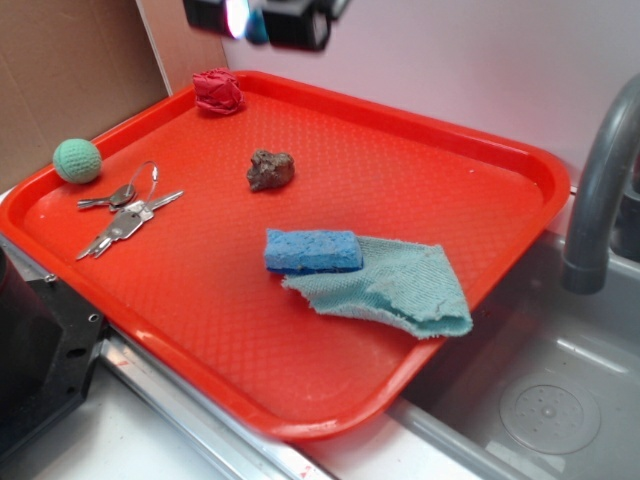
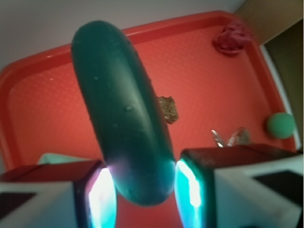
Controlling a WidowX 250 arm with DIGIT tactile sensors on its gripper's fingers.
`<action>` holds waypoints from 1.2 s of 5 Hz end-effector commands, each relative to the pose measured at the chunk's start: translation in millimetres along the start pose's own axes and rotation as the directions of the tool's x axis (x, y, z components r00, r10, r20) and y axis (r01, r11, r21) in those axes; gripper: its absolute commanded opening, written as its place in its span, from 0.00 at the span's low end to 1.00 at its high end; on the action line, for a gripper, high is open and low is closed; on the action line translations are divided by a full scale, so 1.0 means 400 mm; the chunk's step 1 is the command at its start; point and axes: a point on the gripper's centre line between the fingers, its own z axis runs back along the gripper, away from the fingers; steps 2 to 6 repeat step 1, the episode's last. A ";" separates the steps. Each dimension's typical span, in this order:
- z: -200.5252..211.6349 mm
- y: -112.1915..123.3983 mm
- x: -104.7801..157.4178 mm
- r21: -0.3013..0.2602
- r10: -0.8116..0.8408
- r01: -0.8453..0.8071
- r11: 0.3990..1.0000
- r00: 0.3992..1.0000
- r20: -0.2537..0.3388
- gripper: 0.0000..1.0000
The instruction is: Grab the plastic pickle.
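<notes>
Pickle (image 2: 121,114) is clamped between the jaws, high above the tray (image 1: 520,165); no pickle lies on the tray itself. Gripper (image 2: 142,183) is closed on it, both pads pressed to its sides, grip taken near one rounded end only. In the exterior view the gripper (image 1: 268,20) sits at the top edge of frame, above the tray's far rim, with a sliver of teal between the jaws that is likely the pickle.

Risks, as a judgement:
- Hold is off-centre, near one end, so most of the body sticks out unsupported. It could pivot in the jaws or slide out.
- Skin looks smooth and rounded, so the pads have little to bite on. A jolt or fast swing could shake it loose.
- If dropped it would land on the tray somewhere near the brown chunk (image 1: 270,169), and being rounded it may roll toward the keys (image 1: 128,212) or the sponge (image 1: 312,250).

Orientation: long axis runs from the gripped end outward, away from the jaws. In the wrist view it goes from bottom centre up and slightly left, free end leading, with a slight curve along its length. Its true tilt against the tray cannot be read from these views.
</notes>
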 end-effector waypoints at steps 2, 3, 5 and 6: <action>0.210 0.105 -0.141 -0.196 0.044 -0.082 0.977 0.981 -0.188 0.00; 0.210 0.105 -0.141 -0.196 0.044 -0.082 0.977 0.981 -0.188 0.00; 0.210 0.105 -0.141 -0.196 0.044 -0.082 0.977 0.981 -0.188 0.00; 0.210 0.105 -0.141 -0.196 0.044 -0.082 0.977 0.981 -0.188 0.00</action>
